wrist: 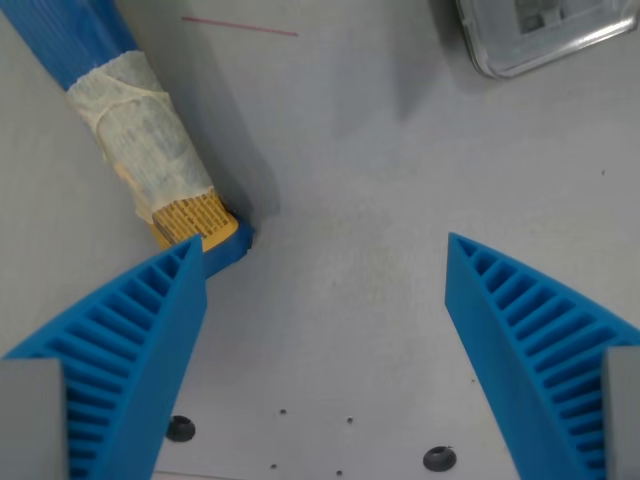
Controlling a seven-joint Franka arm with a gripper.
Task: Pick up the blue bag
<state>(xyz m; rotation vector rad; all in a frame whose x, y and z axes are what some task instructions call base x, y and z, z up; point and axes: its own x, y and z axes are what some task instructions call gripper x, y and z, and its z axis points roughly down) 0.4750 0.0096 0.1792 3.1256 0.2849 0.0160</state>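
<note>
Pincer (325, 250) gapes wide and empty over the worktop (380, 200); it should shift toward the wrist view's left to straddle the blue bag (130, 130).

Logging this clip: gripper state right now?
Gripper: open, holding nothing; the blue bag lies by its finger on the wrist view's left.

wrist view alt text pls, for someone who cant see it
Two ribbed blue fingers stand open over a grey table, nothing between them. The blue bag, tape-wrapped with a yellow label, lies at the wrist view's upper left, its end by the left finger's tip. A clear container sits at upper right.
</note>
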